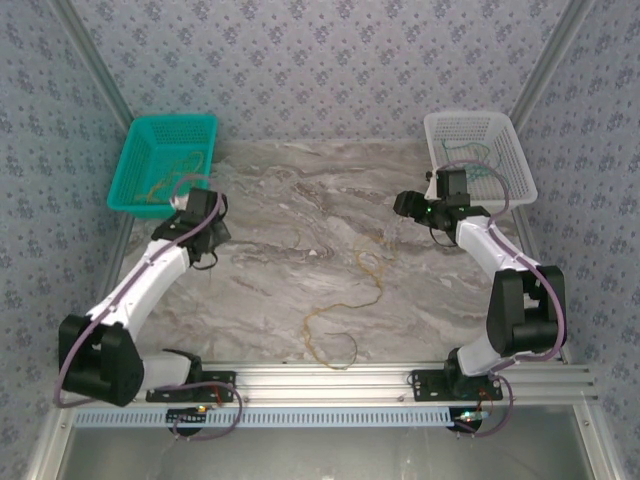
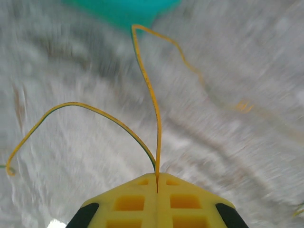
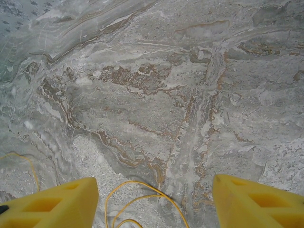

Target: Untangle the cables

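My left claw [image 2: 156,178]: pinched closed on an orange-tan cable [image 2: 149,90], beside the teal basket [image 1: 128,165].
My right claw [image 3: 154,194]: spread wide, holding nothing, over a cable loop [image 3: 137,182] on the counter [image 3: 190,71].
Loose cables [image 1: 345,300]: sprawled mid-counter.
White basket [image 1: 520,170]: green strands [image 1: 465,150] inside.

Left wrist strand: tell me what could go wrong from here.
1. The left gripper pinches the orange strand only at its fingertips. It may slip free, and the blur suggests motion.
2. Its two free runs arc outward and could catch on the rim of the teal basket or hang outside.
3. The right gripper hangs open over a doubled loop on the table. Closing could take two runs together.
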